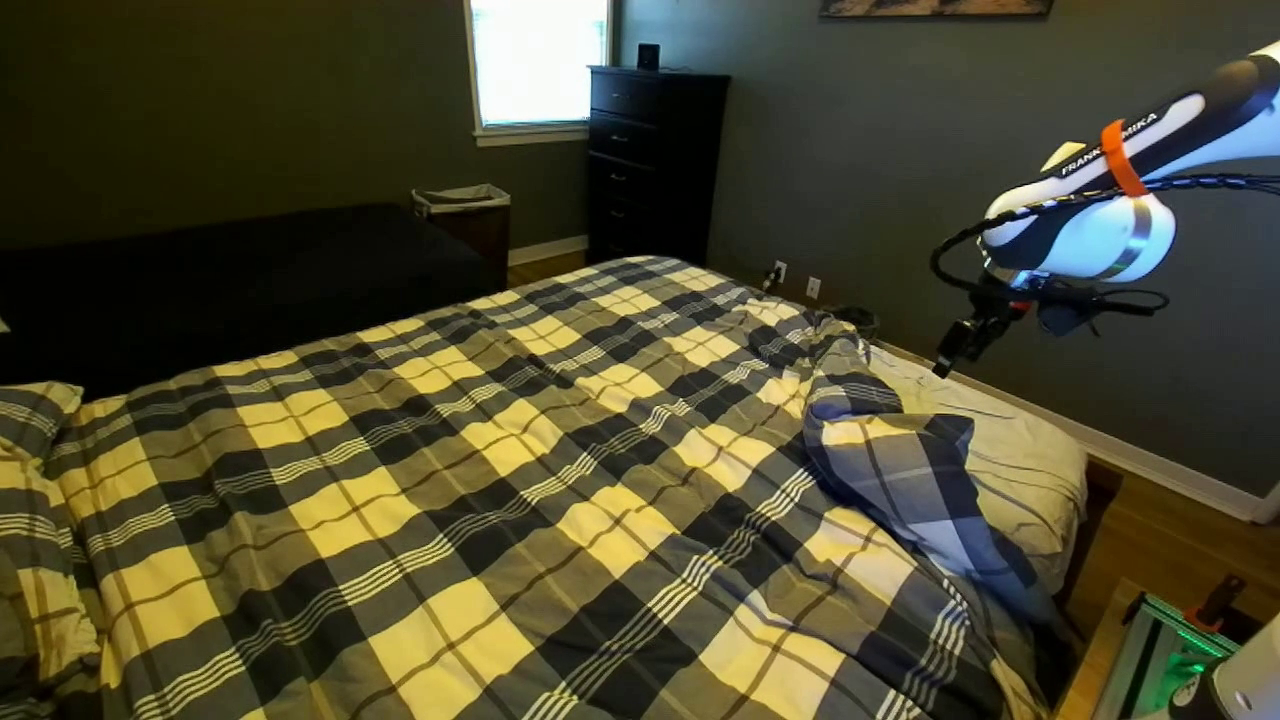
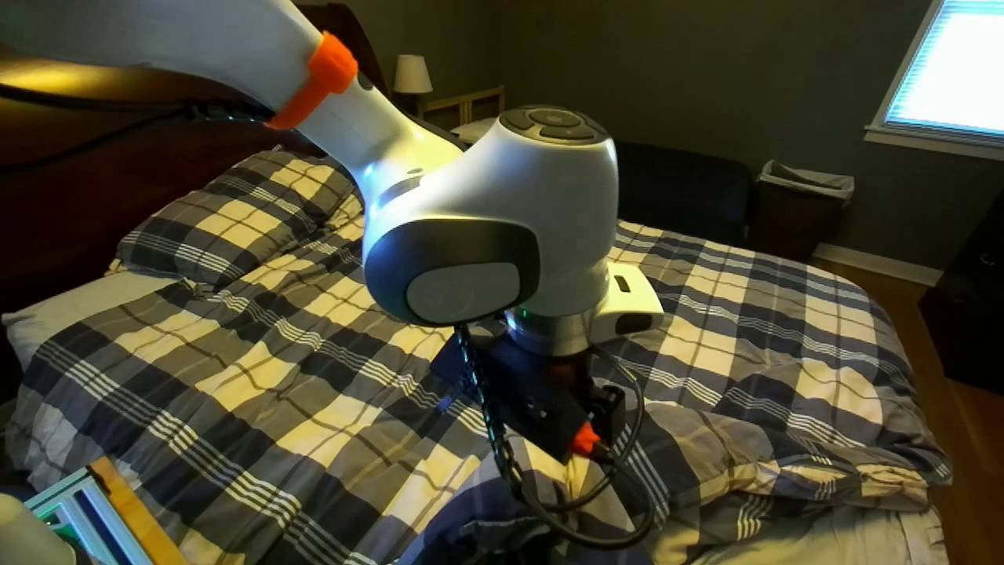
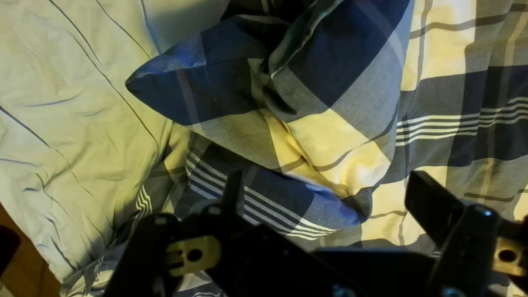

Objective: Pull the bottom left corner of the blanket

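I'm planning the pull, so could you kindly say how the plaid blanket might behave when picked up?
The plaid blanket is probably floppy, given its folds and wrinkles. It may drag heavily, being so widely spread. Its pointed corner likely lifts first, as it juts free over the pale sheet.

Both exterior views come to me dim, the window burnt out white near the top edge. In an exterior view the wall at upper left sinks into gloom, while a cold blue-white sheen lies on the arm at right. In my wrist view the gripper is nearly a silhouette along the bottom; shadow fills folds of the blanket at top centre.
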`<action>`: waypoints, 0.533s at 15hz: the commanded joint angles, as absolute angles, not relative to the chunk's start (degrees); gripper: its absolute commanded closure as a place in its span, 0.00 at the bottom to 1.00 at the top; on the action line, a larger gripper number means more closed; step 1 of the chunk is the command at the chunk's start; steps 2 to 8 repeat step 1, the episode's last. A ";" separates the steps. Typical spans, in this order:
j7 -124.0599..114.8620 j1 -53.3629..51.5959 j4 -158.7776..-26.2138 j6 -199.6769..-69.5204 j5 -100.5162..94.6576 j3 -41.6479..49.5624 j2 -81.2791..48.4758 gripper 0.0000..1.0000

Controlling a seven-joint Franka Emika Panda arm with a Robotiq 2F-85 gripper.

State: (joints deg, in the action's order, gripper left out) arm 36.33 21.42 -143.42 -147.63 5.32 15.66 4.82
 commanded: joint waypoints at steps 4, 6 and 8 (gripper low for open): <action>35.64 19.68 -143.58 -147.53 4.84 17.44 5.18 0.00; 35.64 19.68 -143.58 -147.53 4.84 17.44 5.18 0.00; 35.64 19.68 -143.58 -147.53 4.84 17.44 5.18 0.00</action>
